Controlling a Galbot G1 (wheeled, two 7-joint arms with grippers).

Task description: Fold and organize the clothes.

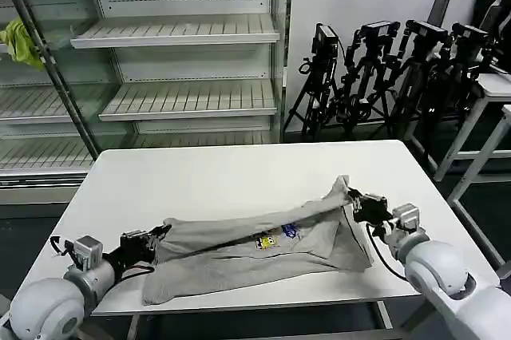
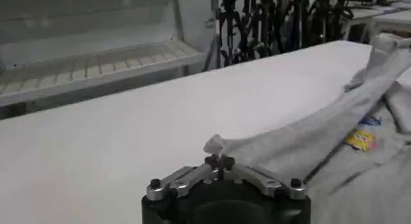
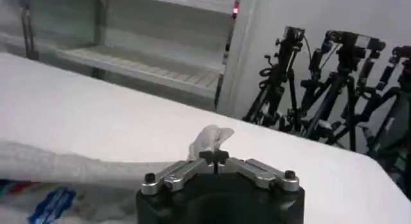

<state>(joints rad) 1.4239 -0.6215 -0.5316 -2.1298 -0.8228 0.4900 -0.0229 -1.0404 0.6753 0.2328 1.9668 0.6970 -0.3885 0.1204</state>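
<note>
- Shirt (image 1: 263, 248), light grey with a small multicoloured chest print (image 1: 275, 236), is spread across the near half of a white table (image 1: 200, 180), one long edge lifted and drawn taut between both arms.
- Left gripper (image 1: 154, 239) is seen at the near-left end of the garment, its fingers closed tight on a bunched corner of fabric; in the left wrist view (image 2: 219, 161) a tuft of cloth pokes up between the pinched tips.
- Right gripper (image 1: 351, 199) is held above the table's right side, likewise clamped on a puckered bit of the raised edge, which shows as a pale crest above its tips in the right wrist view (image 3: 214, 156).
- Fabric is judged light, soft and limp: it sags and creases wherever unsupported, so no shape would be held on its own.
- Hold is best taken at corners or hems, where doubled cloth gives the fingers something to bite; a single layer pinched mid-panel would likely slip or drag wrinkles along.
- Empty shelving (image 1: 176, 33) and a row of tripods (image 1: 383, 69) are visible behind the table.
</note>
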